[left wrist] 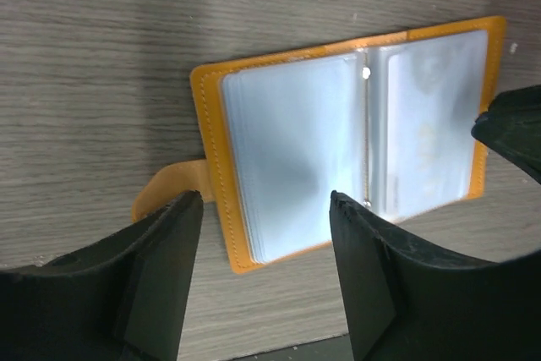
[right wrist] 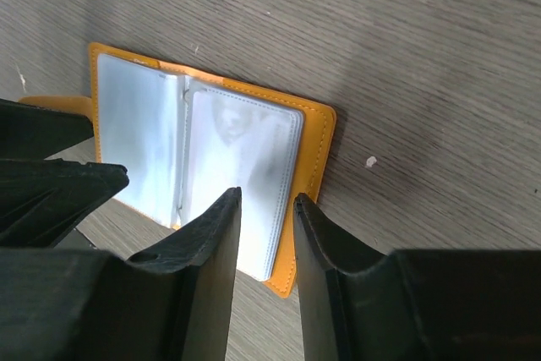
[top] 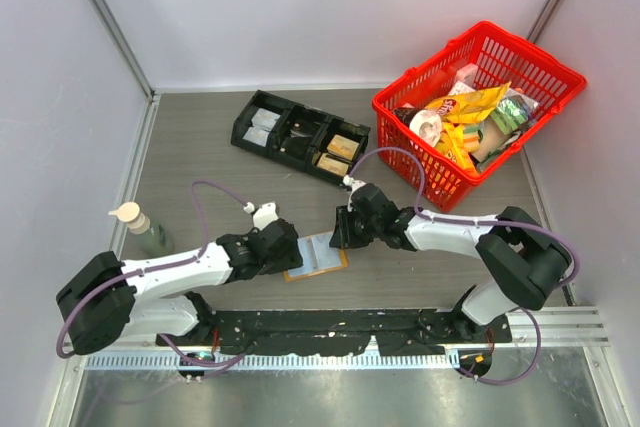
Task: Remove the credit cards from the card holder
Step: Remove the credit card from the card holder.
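Note:
The card holder [top: 315, 255] lies open and flat on the table, tan-orange with two cloudy blue-grey sleeve panels [left wrist: 338, 124] and a side tab [left wrist: 165, 188]. The credit cards show only as faint shapes behind the plastic [right wrist: 237, 150]. My left gripper [top: 283, 247] hovers over the holder's left panel, open wide with nothing between its fingers [left wrist: 264, 199]. From the other side, my right gripper [top: 340, 232] hangs above the right panel's outer edge [right wrist: 266, 196]. Its jaws stand narrowly open and hold nothing.
A black compartment tray [top: 300, 135] sits at the back. A red basket [top: 478, 107] full of snack packs stands at the back right. A small bottle [top: 140, 225] stands at the left. A black mat [top: 330, 327] runs along the near edge.

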`<control>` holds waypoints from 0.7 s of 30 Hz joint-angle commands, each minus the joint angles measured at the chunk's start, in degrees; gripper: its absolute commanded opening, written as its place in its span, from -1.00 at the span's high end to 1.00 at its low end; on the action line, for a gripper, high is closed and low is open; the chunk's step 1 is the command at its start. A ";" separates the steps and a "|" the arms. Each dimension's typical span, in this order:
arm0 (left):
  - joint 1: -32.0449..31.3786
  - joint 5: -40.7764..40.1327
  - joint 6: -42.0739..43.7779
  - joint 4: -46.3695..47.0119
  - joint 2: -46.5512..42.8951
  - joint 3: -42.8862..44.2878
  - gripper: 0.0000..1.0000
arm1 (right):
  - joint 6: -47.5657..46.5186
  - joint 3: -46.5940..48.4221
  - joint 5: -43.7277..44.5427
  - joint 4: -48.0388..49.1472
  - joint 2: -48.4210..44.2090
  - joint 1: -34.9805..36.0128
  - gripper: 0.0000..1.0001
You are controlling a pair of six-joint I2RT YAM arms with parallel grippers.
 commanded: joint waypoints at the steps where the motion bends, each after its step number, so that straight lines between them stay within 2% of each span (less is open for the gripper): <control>1: -0.08 -0.32 0.66 1.15 2.34 -0.82 -0.28 | 0.47 0.88 -0.08 1.03 0.73 0.10 0.27; 13: -0.17 2.22 0.22 4.58 5.60 -0.90 -0.02 | 0.56 0.88 -1.76 1.20 -0.23 0.10 0.29; 21: -0.26 3.37 -0.57 6.42 5.95 -0.91 0.02 | 1.09 1.76 -5.27 2.25 -3.83 0.71 0.33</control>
